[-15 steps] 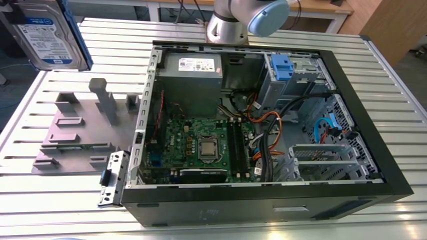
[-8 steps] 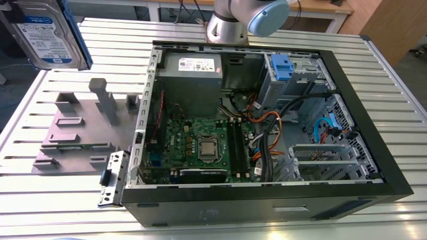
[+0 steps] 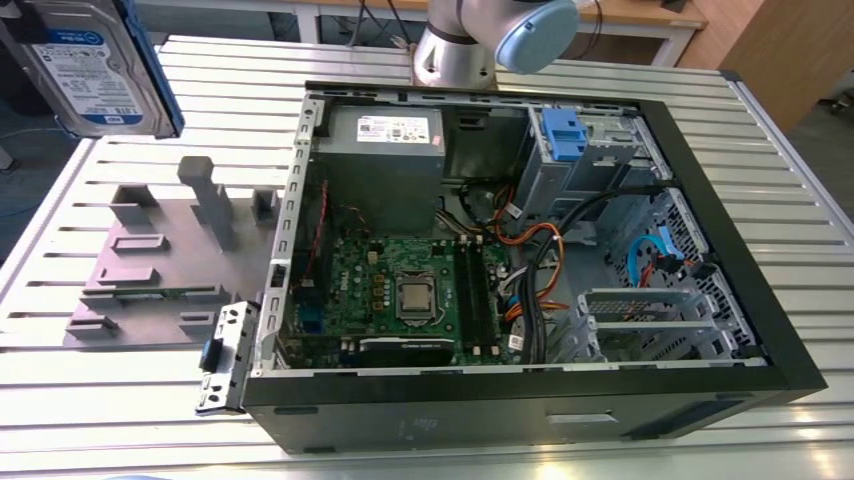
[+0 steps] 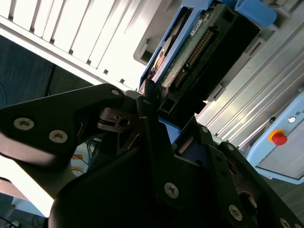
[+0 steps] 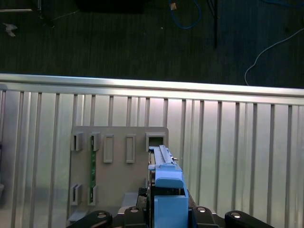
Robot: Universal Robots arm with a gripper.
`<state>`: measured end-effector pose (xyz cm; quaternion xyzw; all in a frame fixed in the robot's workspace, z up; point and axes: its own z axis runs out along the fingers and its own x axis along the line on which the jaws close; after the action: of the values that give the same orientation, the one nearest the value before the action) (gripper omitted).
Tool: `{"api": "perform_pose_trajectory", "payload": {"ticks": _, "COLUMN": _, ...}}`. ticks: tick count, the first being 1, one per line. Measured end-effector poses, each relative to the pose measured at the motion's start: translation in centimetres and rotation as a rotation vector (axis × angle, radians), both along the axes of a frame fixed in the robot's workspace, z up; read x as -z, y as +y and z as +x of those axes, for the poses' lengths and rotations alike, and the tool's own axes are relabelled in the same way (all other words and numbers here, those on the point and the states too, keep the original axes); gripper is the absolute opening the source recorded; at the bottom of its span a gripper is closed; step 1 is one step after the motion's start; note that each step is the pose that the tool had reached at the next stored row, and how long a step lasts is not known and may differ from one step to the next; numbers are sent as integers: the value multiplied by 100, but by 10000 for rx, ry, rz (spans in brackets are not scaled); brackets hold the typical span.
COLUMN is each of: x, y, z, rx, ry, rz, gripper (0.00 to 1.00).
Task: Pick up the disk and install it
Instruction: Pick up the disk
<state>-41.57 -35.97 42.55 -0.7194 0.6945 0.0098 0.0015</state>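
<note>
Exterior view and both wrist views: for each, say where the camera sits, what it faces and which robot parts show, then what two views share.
Exterior view: off the arm, above the table, looking down into the open computer case; part of the arm shows beyond it.
First wrist view: on the arm, facing down past the gripper and the disk it clamps, onto the grey fixture.
Second wrist view: on the arm, close along the gripper's black links at the disk's circuit-board side.
Shared: both wrist views show gripper and disk.
</note>
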Motion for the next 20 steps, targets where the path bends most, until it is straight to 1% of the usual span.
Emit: {"api": "perform_pose_trajectory", "payload": {"ticks": 20, "x": -58, "y": 0, "z": 0, "rx": 0, "ry": 0, "rz": 0, "gripper": 36}}
